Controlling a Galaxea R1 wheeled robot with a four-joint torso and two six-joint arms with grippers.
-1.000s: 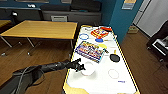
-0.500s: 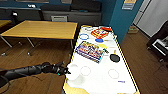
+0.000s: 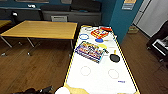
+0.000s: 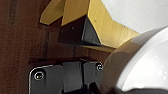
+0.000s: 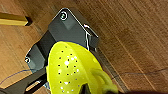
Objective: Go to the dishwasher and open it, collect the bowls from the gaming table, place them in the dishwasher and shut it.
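Note:
A white bowl [image 3: 62, 90] hangs at the near corner of the long white-topped gaming table [image 3: 100, 80] with the yellow rim. My left gripper [image 3: 50, 89] is shut on it beside that corner. In the left wrist view the white bowl [image 4: 140, 65] looms large against the left gripper [image 4: 96, 86], with the table's yellow corner [image 4: 100, 22] behind it. My right gripper [image 5: 83, 87] is shut on a yellow perforated bowl [image 5: 71, 70] with a loop handle, above the wooden floor. I cannot make out the dishwasher.
On the table's far half lie board-game boxes [image 3: 90, 51], a blue ring [image 3: 84, 36] and a black paddle [image 3: 114, 57]. A wooden table [image 3: 42, 28] stands to the left, a teal wall [image 3: 122, 22] to the right and a dark counter [image 3: 70, 15] behind. A dark chair [image 3: 160, 45] is at far right.
My left arm has drawn back from over the white table to its near corner, bringing the white bowl with it. The things on the table have stayed put.

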